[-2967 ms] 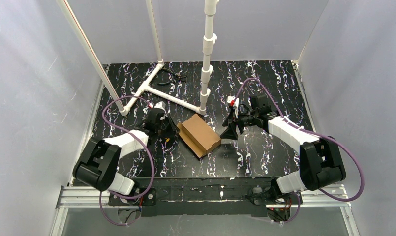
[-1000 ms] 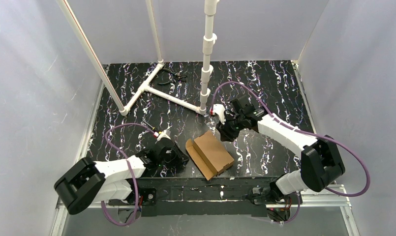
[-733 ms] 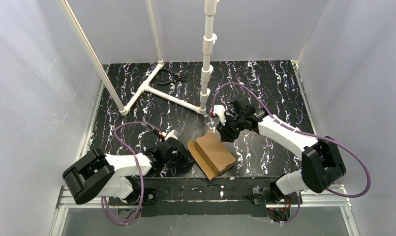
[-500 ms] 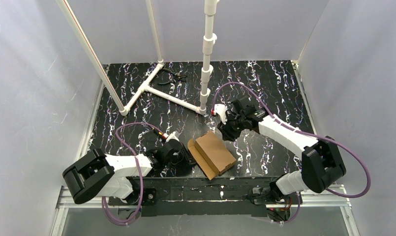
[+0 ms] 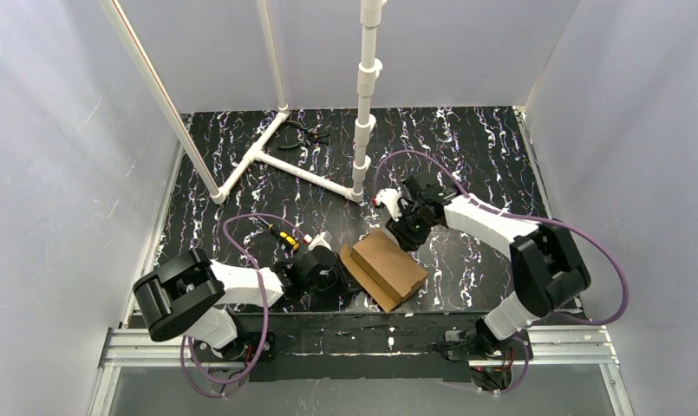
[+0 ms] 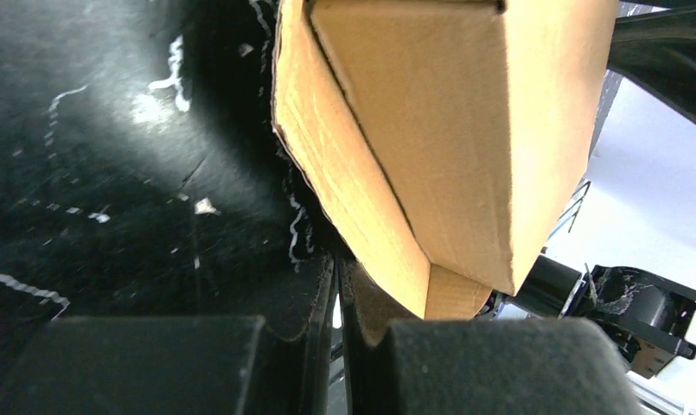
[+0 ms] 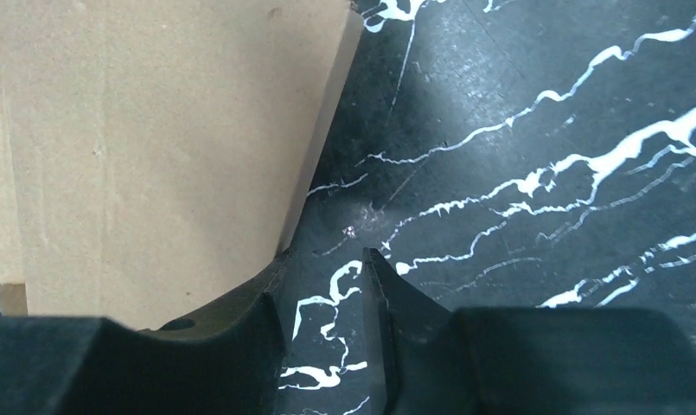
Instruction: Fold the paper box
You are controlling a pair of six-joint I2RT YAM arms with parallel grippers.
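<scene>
Both arms have moved, and the paper box (image 5: 387,269) has moved with them. It has slid away from the white pipe post (image 5: 363,130) toward the arm bases and a little to the right, and it has turned slightly. The left arm (image 5: 232,282) has pulled back from the post and swung in to the box's left end. The right arm (image 5: 484,221) has followed the box and now stays at its corner nearest to the post.

I judge this to be repositioning and not folding. The box was brought to where both arms can reach it, and the end flap (image 5: 349,258) is not yet tucked.

The box is the only container. Its top panel is down and the flap on its left end stands up, so the inside is hidden and I cannot say if anything is in it.

The left gripper (image 6: 337,294) has its fingers closed together right at the flap. Whether they pinch the cardboard I cannot tell. The right gripper (image 7: 322,277) is partly open and holds nothing. One finger (image 7: 240,320) touches the box's corner.
</scene>
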